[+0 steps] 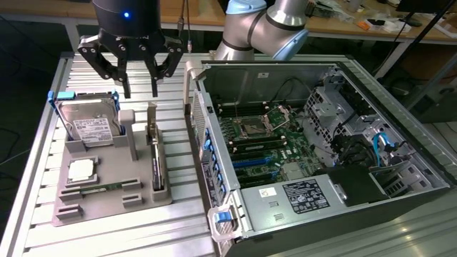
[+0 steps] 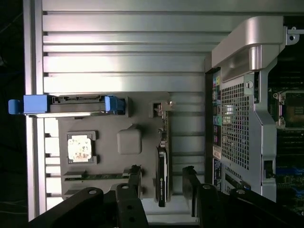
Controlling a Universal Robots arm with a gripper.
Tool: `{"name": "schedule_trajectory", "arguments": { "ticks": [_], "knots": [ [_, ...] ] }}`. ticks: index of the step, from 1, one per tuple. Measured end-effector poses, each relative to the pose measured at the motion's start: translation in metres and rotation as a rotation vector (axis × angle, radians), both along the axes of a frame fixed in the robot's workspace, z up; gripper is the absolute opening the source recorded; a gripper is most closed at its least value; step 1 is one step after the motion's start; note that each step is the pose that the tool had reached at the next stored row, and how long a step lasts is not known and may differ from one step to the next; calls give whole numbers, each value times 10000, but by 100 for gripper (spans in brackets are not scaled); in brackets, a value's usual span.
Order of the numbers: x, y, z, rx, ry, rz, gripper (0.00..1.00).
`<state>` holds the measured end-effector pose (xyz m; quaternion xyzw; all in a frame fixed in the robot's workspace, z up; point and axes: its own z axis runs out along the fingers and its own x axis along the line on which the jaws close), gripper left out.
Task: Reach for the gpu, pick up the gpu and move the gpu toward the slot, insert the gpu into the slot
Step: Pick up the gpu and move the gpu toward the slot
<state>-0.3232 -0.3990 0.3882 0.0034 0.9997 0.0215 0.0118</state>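
Hovering over the far end of the grey fixture tray (image 1: 100, 202), the tool (image 1: 141, 90) hangs with fingers partly open and nothing between them. Just below it, the gpu (image 1: 155, 160) stands on edge in a groove, probably so its top edge can be pinched. The upright hard drive (image 1: 89, 126) crowds the exterior view's left. The open computer case (image 1: 250, 80) sits right of the tray on the desk (image 1: 107, 238).

Robotics lab, evid.: UR arm (image 1: 266, 25), alu-profile bench (image 1: 107, 235), opened PC tower (image 1: 250, 77), cluttered wooden desks (image 1: 43, 9) in bkgd.
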Motion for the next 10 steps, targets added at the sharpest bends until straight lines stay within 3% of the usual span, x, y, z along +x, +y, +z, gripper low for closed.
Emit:
{"name": "schedule_trajectory", "arguments": {
  "ticks": [10],
  "knots": [
    [0, -4, -185, 1, 62, 1, 48]
  ]
}}
